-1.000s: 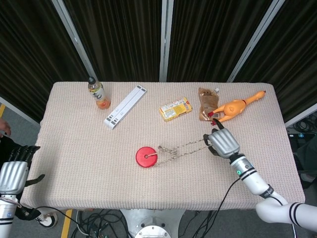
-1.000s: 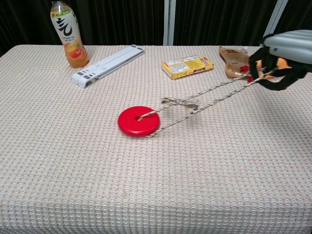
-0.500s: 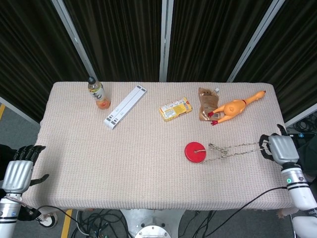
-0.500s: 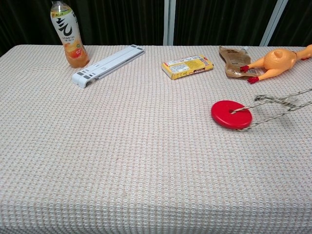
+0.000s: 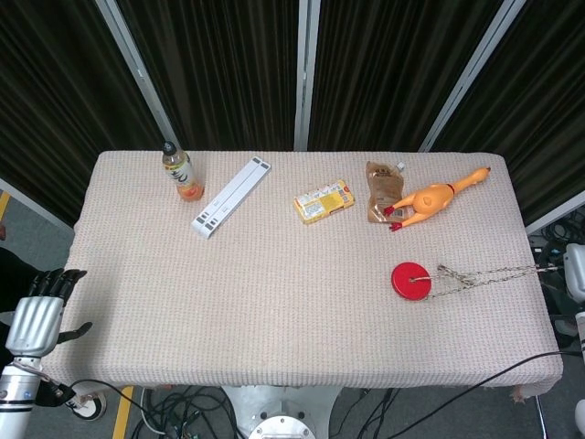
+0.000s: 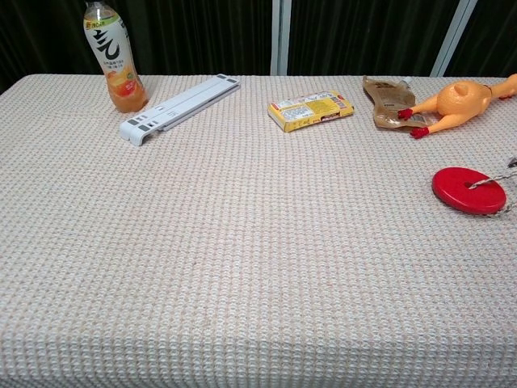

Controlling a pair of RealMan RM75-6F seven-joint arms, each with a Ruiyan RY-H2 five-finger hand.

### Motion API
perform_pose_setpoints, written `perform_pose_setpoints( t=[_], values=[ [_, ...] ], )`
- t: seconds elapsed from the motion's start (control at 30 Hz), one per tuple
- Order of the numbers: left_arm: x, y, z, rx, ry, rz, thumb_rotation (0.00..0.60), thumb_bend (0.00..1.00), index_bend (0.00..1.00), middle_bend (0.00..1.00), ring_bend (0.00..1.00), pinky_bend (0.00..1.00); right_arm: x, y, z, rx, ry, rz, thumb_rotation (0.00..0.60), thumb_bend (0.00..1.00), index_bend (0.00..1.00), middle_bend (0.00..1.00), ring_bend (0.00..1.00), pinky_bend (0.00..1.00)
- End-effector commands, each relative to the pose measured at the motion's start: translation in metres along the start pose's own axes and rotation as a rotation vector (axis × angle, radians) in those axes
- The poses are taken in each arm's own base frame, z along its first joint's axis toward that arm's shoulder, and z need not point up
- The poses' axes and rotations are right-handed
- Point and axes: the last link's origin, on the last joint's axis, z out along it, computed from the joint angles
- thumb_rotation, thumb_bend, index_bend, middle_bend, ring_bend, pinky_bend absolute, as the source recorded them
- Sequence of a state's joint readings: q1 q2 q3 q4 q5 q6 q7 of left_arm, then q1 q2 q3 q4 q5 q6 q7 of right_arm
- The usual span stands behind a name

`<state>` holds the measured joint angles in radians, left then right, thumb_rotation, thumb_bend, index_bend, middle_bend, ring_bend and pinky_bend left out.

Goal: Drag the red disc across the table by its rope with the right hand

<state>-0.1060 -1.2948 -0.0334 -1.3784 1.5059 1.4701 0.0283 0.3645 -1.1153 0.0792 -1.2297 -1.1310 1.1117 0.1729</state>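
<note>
Head view gives us the relation that matters: the red disc (image 5: 412, 280) lies flat on the table (image 5: 274, 311) toward its right side, and the rope (image 5: 484, 273) runs from the disc's middle straight out to the right, past the table's right edge, to where our right hand (image 5: 576, 272) shows only as a sliver at the frame border. So the disc sits to the left of that hand, with the rope's long axis running left to right, almost parallel to the near edge of the table. We cannot tell how the right hand's fingers lie on the rope, since too little of it is visible; the rope looks fairly straight, which suggests it is held under some tension. Our left hand (image 5: 37, 315) hangs off the near left corner, fingers spread and holding nothing, well apart from the disc. In the chest view the disc (image 6: 468, 189) rests close to the right border, just nearer than the rubber chicken (image 6: 456, 102). We judge any further pull would have to run rightward along the rope, and little table remains on that side.
</note>
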Motion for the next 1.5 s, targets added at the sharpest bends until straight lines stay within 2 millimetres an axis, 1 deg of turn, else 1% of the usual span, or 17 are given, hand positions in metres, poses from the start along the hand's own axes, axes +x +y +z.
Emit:
perform_pose_setpoints(
  t=[0.03,0.07,0.17,0.3,0.43,0.53,0.6,0.63,0.67,0.73,0.77,0.8,0.83,0.87,1.17,1.33,1.5],
  values=[
    [0.001,0.0,0.0,-0.001,0.002,-0.001,0.6,0.02,0.18,0.17,0.12,0.15,0.0,-0.006,0.003,0.014,0.004,-0.001,0.6,0.46,1.0,0.97,0.42,0.0],
    [0.001,0.0,0.0,-0.001,0.002,0.001,0.6,0.02,0.18,0.17,0.12,0.15,-0.001,-0.011,0.005,0.028,0.005,0.002,0.6,0.46,1.0,0.97,0.42,0.0],
    [0.001,0.001,0.001,-0.001,0.002,0.0,0.6,0.02,0.18,0.17,0.12,0.15,-0.002,-0.042,0.008,0.12,0.009,0.018,0.6,0.47,1.0,0.97,0.42,0.0],
    [0.0,0.002,0.001,-0.005,0.001,0.0,0.6,0.02,0.18,0.17,0.12,0.15,0.001,-0.105,0.011,0.291,0.031,0.05,0.6,0.47,1.0,0.97,0.42,0.0],
    [0.001,0.002,0.001,-0.001,0.002,0.0,0.6,0.02,0.18,0.17,0.12,0.15,0.007,-0.179,0.013,0.466,0.056,0.06,0.6,0.47,1.0,0.97,0.42,0.0],
    [0.0,0.0,0.001,0.006,0.002,-0.001,0.6,0.02,0.18,0.17,0.12,0.15,0.006,-0.223,0.012,0.548,0.071,0.059,0.6,0.47,1.0,0.97,0.42,0.0],
    [0.0,-0.001,0.0,0.01,0.001,-0.002,0.6,0.02,0.18,0.17,0.12,0.15,0.002,-0.24,0.011,0.57,0.069,0.048,0.6,0.47,0.98,0.96,0.41,0.0],
    [0.0,-0.002,-0.001,0.012,0.0,-0.002,0.6,0.02,0.18,0.17,0.12,0.15,-0.002,-0.244,0.01,0.577,0.05,0.035,0.6,0.42,0.91,0.92,0.4,0.0],
    [0.0,-0.002,-0.001,0.013,0.001,-0.002,0.6,0.02,0.18,0.17,0.12,0.15,-0.007,-0.245,0.008,0.581,0.01,0.015,0.6,0.37,0.82,0.85,0.36,0.0],
    [0.0,-0.003,-0.001,0.015,0.002,-0.004,0.6,0.02,0.18,0.17,0.12,0.15,-0.014,-0.236,0.006,0.566,-0.115,-0.057,0.6,0.17,0.4,0.48,0.15,0.0],
    [0.001,-0.004,-0.001,0.016,0.002,-0.004,0.6,0.02,0.18,0.17,0.12,0.15,-0.015,-0.231,0.005,0.548,-0.157,-0.078,0.6,0.08,0.18,0.25,0.05,0.0],
    [0.001,-0.004,-0.001,0.016,0.002,-0.005,0.6,0.02,0.18,0.17,0.12,0.15,-0.013,-0.224,0.003,0.526,-0.19,-0.081,0.6,0.03,0.05,0.09,0.0,0.0],
    [0.001,-0.005,-0.001,0.016,0.001,-0.006,0.6,0.02,0.18,0.17,0.12,0.15,-0.012,-0.22,0.002,0.509,-0.198,-0.073,0.6,0.01,0.01,0.04,0.0,0.0],
    [0.0,-0.005,-0.001,0.015,0.0,-0.006,0.6,0.02,0.18,0.17,0.12,0.15,-0.011,-0.214,0.001,0.493,-0.199,-0.063,0.6,0.0,0.0,0.0,0.0,0.0],
    [-0.002,0.0,0.0,0.0,-0.005,-0.005,0.6,0.02,0.18,0.17,0.12,0.15,-0.008,-0.16,-0.027,0.433,-0.118,0.046,0.6,0.0,0.0,0.0,0.0,0.0],
    [0.001,0.001,-0.001,0.004,0.008,-0.011,0.6,0.02,0.18,0.17,0.12,0.15,-0.013,-0.119,-0.058,0.401,-0.05,0.046,0.6,0.0,0.0,0.0,0.0,0.0],
    [0.003,0.003,-0.001,-0.009,0.019,-0.016,0.6,0.02,0.18,0.17,0.12,0.15,-0.035,-0.077,-0.095,0.31,0.067,-0.028,0.6,0.0,0.0,0.0,0.0,0.0]
  ],
)
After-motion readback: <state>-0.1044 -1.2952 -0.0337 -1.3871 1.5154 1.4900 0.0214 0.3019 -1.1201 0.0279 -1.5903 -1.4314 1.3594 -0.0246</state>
